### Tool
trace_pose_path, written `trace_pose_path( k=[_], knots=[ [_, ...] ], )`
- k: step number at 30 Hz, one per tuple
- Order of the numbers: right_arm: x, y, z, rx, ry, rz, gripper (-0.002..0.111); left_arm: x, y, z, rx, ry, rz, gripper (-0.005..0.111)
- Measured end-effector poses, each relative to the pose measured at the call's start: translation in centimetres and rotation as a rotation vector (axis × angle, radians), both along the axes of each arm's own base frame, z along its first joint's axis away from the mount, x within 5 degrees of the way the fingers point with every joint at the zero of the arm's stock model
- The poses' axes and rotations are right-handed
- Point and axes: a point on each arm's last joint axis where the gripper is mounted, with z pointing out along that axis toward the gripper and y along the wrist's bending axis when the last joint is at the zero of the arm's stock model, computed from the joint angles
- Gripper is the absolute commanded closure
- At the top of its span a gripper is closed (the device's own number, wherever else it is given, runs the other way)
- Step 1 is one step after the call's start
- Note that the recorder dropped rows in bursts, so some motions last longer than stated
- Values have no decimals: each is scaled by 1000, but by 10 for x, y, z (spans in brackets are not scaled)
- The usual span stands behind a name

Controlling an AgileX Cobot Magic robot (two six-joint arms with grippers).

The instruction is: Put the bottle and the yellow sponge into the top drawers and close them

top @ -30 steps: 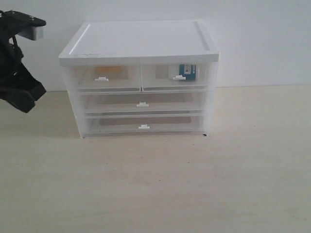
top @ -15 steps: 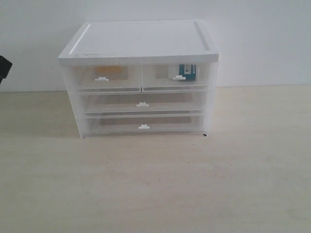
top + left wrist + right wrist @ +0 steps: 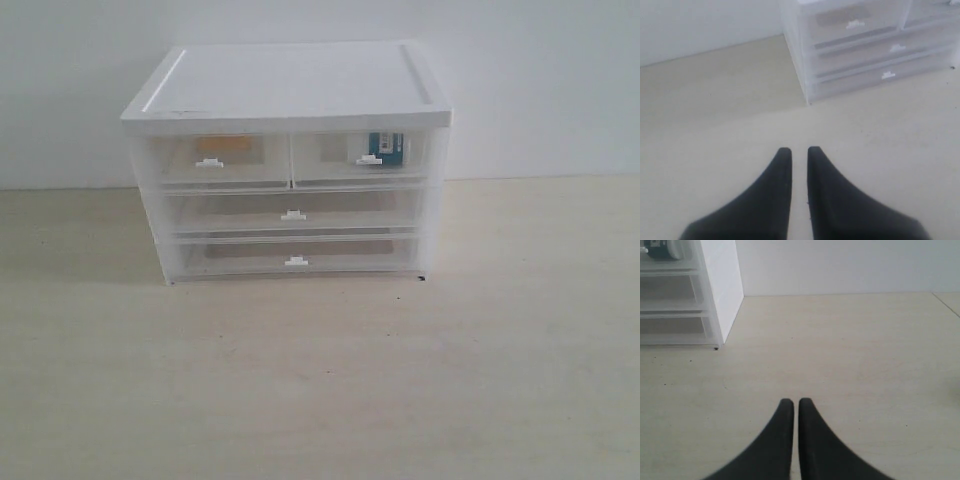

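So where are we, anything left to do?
Looks finished. The yellow sponge sits in the left top drawer, the bottle in the right top drawer, both flush shut. Left claw and right claw hold nothing. Nothing visibly left.

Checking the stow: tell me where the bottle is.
Exterior view: the bottle sits inside the closed right top drawer, behind its tab handle, beside the left top drawer.
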Motion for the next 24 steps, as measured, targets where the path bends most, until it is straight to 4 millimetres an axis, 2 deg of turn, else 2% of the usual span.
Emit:
trace_pose_path(
  k=[5, 8, 14, 24],
  knots=[
    [0, 0, 0, 0, 0, 0, 107, 2, -1, -4, -21, -87, -11, 97],
    [0, 0, 0, 0, 0, 0, 107, 4, -3, -14, -33, -137, -20, 97],
    [0, 0, 0, 0, 0, 0, 107, -12, 1, -34, -67, -271, -35, 97],
    [0, 0, 0, 0, 0, 0, 107, -32, 13, -78, -74, -360, 34, 97]
  ],
)
